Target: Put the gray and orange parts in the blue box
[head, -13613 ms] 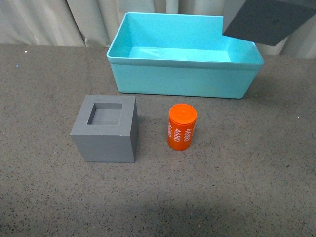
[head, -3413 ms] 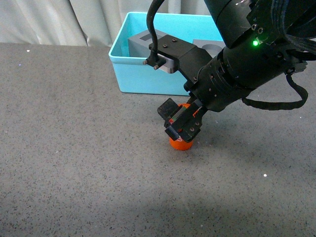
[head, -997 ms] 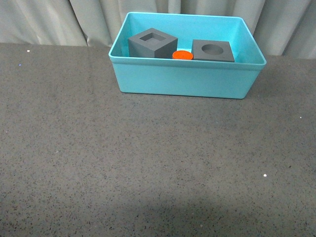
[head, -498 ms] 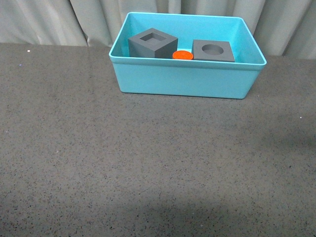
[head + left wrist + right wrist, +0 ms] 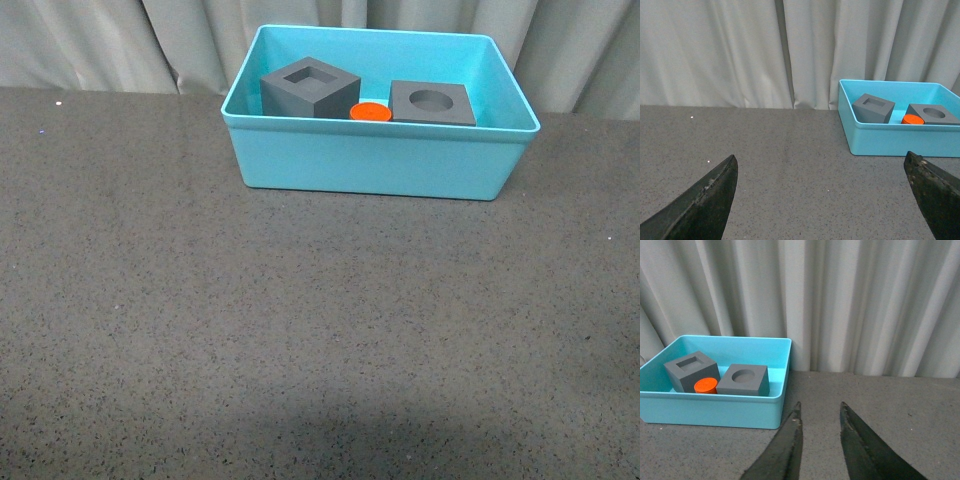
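Front view. The blue box (image 5: 380,160) stands at the far side of the dark speckled table (image 5: 300,330), close before the pale curtain (image 5: 90,45); it serves as the landmark for all positions below. Inside the box, toward its left end, sits the gray cube with a square recess (image 5: 309,89), turned so that one corner faces the near wall. Just right of that cube, about mid-length of the box and against its near wall, is the orange cylinder (image 5: 370,112), of which only the round top shows above the rim. Right of the cylinder, in the right half of the box, sits the gray cube with a round recess (image 5: 432,102). All three parts lie within the walls of the box. Neither arm appears in this view.

Left wrist view. The left gripper (image 5: 822,197) is held well apart from the box, to its left, with its fingers (image 5: 705,205) spread wide at the two edges of the picture and nothing between them. The box and its three parts show beyond.

Right wrist view. The right gripper (image 5: 821,440) is held off to the right of the box, its fingertips (image 5: 796,415) close together with only a narrow gap, gripping nothing.
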Robot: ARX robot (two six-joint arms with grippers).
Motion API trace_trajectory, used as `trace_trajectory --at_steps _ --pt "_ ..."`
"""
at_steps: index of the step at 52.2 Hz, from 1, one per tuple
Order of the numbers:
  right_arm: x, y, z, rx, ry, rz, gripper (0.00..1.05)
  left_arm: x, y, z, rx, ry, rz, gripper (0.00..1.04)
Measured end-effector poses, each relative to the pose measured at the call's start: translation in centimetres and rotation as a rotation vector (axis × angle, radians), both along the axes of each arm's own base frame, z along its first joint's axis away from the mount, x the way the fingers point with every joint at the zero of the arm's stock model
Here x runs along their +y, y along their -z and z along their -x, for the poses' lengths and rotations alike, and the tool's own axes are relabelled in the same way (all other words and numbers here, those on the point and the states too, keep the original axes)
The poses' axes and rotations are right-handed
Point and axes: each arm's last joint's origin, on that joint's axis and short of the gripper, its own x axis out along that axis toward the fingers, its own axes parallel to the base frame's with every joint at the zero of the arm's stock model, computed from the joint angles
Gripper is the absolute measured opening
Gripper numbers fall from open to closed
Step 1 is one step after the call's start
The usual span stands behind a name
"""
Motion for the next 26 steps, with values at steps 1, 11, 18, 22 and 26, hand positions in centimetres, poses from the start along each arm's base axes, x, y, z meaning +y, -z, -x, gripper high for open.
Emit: trace_trajectory --at_steps 1,11,18,22,26 --pt "-0.2 0.1 0.2 -0.002 0.008 0.0 0.15 0.0 0.0 0.0 0.0 0.0 0.0 0.98" --pt "-0.5 0.7 1.7 -0.003 0.022 -0.002 0.0 0.0 0.0 0.0 0.0 0.0 0.0 0.98" --pt "-0.5 1.1 2.4 -0.004 0.021 -0.002 0.0 0.0 0.0 0.0 0.0 0.0 0.0 0.98" --pt "-0.5 1.9 2.9 -0.011 0.021 -0.002 0.0 0.0 0.0 0.0 0.0 0.0 0.0 0.98" --pt "-0.5 1.8 3.1 -0.007 0.021 -0.002 0.0 0.0 0.0 0.0 0.0 0.0 0.0 0.98"
